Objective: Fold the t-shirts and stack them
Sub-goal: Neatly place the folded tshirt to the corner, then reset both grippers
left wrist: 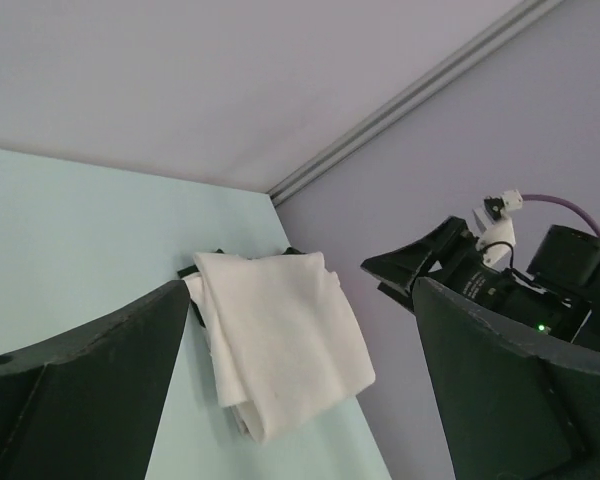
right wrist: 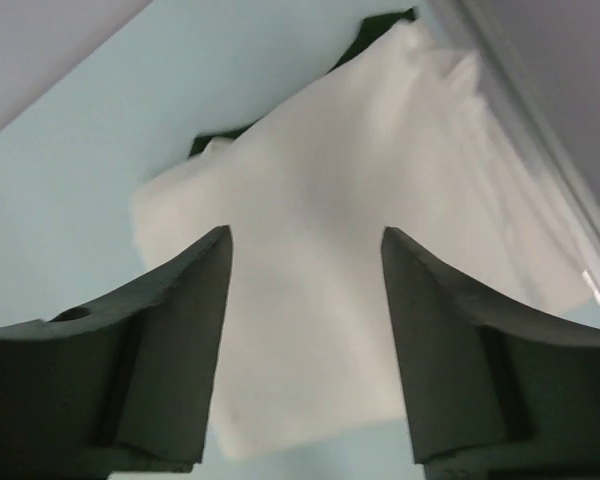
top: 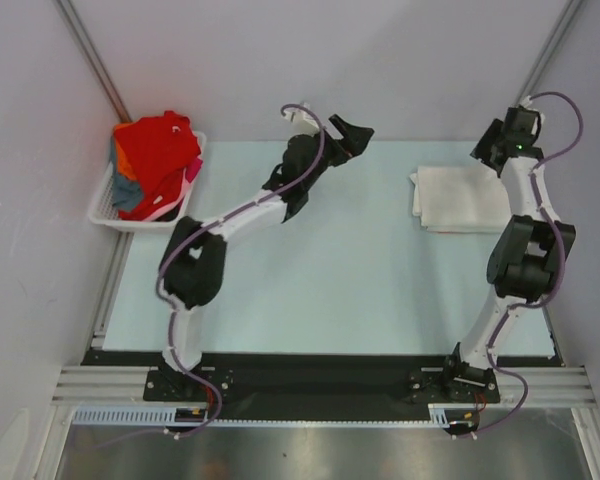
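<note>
Cloth in two places. White t-shirt (top: 460, 197), folded, lies flat at the far right of the pale surface (top: 330, 280), well apart from the other garments. Shows several layered edges along one side in the left wrist view; one garment or more, impossible to tell. Small dark patches peek from under its far edge in both wrist views, too little exposed to identify.

Right pincer (right wrist: 305, 240) hangs directly over that fold, fingers (right wrist: 170, 340) spread wide, only white cloth seen in the gap, nothing pinched. Well above the cloth, not touching it, tips close to the lens and blurred. From overhead, reads only as a dark lump at the far right corner, jaws not legible there.

Left pincer (left wrist: 300, 290) held up off the surface near its far middle, likewise spread and empty, pointing across toward the white fold and the right arm's wrist. From overhead, merges into one black shape with the wrist.

White slatted basket (top: 105, 205) at the far left corner, heaped. Red t-shirt (top: 160, 150) on top, covering most of the pile. Orange t-shirt (top: 123, 158) only a sliver at the left. Blue-grey t-shirt (top: 126, 192) a patch beneath it. Pink t-shirt (top: 193, 172) a strip at the right side and near rim. All crumpled, outlines mostly buried, number of garments underneath not countable.
</note>
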